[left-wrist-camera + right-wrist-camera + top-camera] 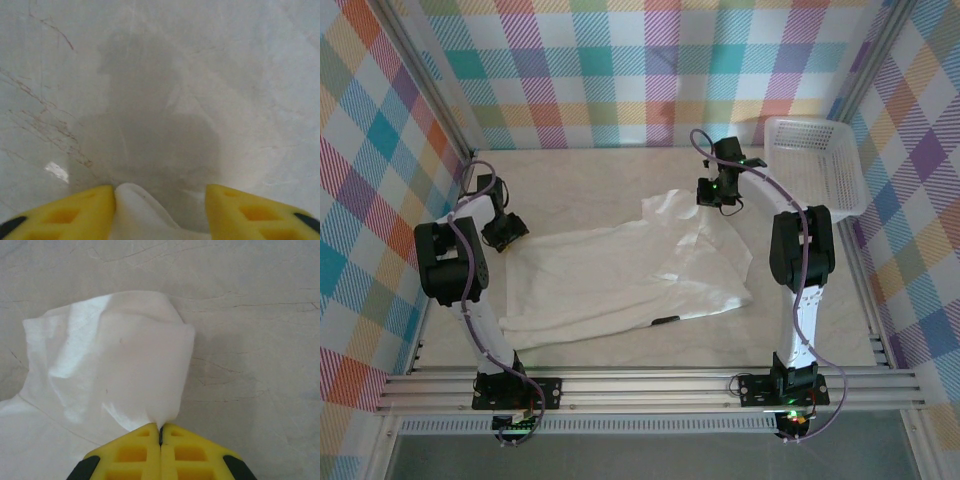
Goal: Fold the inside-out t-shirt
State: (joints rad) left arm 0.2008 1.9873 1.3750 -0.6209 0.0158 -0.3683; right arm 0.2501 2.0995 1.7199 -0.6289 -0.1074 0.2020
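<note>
**A:** Where is the t-shirt point(630, 275) lying?

**B:** It is spread on the bench point(620, 165), about in the middle, between the two arms. It is white and wrinkled.

**A:** What do the right fingers point(712, 193) do?

**B:** They are at the 1 o'clock corner of the shirt. In the right wrist view the yellow right fingers point(150, 440) are pressed together, and a fold of the cloth is pinched at their tips.

**A:** And the left fingers point(507, 232)?

**B:** They are at the 9 o'clock edge of the shirt. In the left wrist view the left fingers point(92, 207) stand wide apart. A bit of cloth lies between them, touching one finger, not clamped.

**A:** Anything else?

**B:** A white mesh basket point(817, 160) at 2 o'clock, apart from the shirt.
</note>
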